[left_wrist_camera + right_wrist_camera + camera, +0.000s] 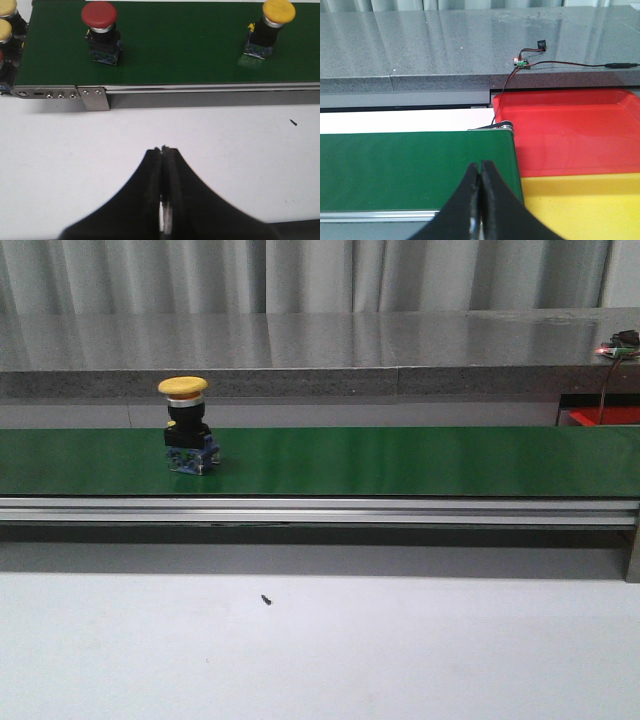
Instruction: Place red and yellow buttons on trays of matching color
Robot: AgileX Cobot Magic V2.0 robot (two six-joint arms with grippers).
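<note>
A yellow button (185, 430) on a black and blue base stands upright on the green belt (400, 460), toward its left. The left wrist view shows the same yellow button (270, 27) and a red button (101, 31) nearer the belt's start. My left gripper (163, 149) is shut and empty over the white table, short of the belt. My right gripper (480, 163) is shut and empty above the belt's end. Beyond that end lie the red tray (570, 127) and the yellow tray (585, 205), side by side.
More yellow buttons (7, 22) crowd the belt's start. An aluminium rail (320, 510) runs along the belt's front. A grey stone ledge (300, 350) with a small wired board (520, 62) stands behind. A dark speck (266, 599) lies on the white table.
</note>
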